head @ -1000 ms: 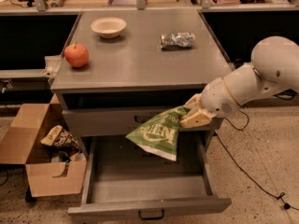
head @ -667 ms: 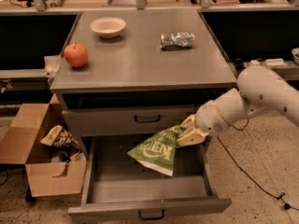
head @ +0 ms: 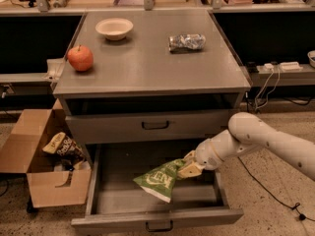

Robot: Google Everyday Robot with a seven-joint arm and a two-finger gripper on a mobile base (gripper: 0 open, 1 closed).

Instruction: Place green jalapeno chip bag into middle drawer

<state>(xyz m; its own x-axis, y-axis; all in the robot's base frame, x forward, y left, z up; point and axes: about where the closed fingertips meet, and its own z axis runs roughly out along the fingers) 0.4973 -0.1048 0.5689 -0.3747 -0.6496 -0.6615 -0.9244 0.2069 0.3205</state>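
The green jalapeno chip bag (head: 160,180) (tilted) hangs from the gripper (head: 188,167) over the open middle drawer (head: 118,200).

Place: a robotics lab or workshop.
Furniture: a grey metal drawer cabinet (head: 147,68) stood before a long cluttered workbench (head: 275,7).
Clutter: a white power strip with trailing cables (head: 281,66); an open brown cardboard box (head: 49,193) on the speckled hard floor (head: 275,191).
Robot: the gripper (head: 189,167) was above the pulled-out wide grey metal middle drawer (head: 157,217), clamped on a glossy green chip bag (head: 158,181).
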